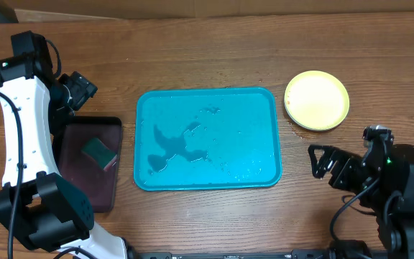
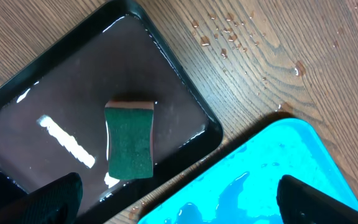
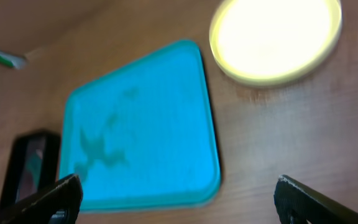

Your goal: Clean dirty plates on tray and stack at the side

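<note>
Left pincer [image 2: 179, 205] and right pincer [image 3: 182, 202] both gape, mostly cropped; blur softens the yellow-green plate [image 3: 275, 37].

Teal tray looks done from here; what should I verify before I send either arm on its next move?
1. No plates on teal tray: ok, only water puddles.
2. The yellow-green plate sits beside the tray, off its right end: ok.
3. Other plates stacked beneath it: cannot tell.
4. The sponge lies in dark tray: ok.
5. The left tool open, empty: ok.
6. The right tool open, empty: ok.
</note>
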`<state>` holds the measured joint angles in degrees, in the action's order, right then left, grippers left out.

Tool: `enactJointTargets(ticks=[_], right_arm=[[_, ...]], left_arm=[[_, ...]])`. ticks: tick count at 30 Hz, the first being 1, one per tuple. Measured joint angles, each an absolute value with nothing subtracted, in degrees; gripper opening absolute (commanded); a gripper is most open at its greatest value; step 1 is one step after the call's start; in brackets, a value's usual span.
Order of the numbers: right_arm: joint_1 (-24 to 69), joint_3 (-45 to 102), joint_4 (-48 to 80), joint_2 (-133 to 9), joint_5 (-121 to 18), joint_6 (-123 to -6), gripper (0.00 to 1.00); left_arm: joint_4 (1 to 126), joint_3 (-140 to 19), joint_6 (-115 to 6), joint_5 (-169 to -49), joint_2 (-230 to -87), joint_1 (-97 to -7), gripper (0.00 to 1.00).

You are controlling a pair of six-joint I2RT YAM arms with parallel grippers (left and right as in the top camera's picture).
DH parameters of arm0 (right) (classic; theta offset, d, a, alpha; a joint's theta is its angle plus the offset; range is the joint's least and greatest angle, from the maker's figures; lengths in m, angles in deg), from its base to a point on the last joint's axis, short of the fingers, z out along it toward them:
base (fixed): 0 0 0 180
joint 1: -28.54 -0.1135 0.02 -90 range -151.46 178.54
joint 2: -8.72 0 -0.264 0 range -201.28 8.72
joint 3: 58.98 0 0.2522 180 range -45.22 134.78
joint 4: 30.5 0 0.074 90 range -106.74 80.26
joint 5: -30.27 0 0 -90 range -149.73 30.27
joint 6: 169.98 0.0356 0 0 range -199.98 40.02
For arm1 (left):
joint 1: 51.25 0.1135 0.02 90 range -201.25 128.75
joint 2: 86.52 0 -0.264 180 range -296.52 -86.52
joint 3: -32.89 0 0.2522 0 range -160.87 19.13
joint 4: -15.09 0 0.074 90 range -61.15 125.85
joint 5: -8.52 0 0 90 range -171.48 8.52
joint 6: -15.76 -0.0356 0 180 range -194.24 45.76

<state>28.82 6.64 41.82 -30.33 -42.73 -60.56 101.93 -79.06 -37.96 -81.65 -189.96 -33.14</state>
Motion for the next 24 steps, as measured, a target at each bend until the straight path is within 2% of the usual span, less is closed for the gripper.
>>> enactJointTargets(ticks=[5, 13, 24], right_arm=[[28.82, 1.87, 33.69, -23.81, -43.17, -61.17, 1.00], [28.82, -11.29, 22.48, -6.02, -43.43, -61.76, 1.00], [28.82, -26.46, 5.80, 5.32, -43.48, -61.85, 1.00]], left_arm=[[101.91, -79.06, -37.96, -81.65, -189.96, -33.14, 1.00], [101.95, -79.06, -37.96, -81.65, -189.96, -33.14, 1.00], [101.91, -79.06, -37.96, -81.65, -189.96, -33.14, 1.00]])
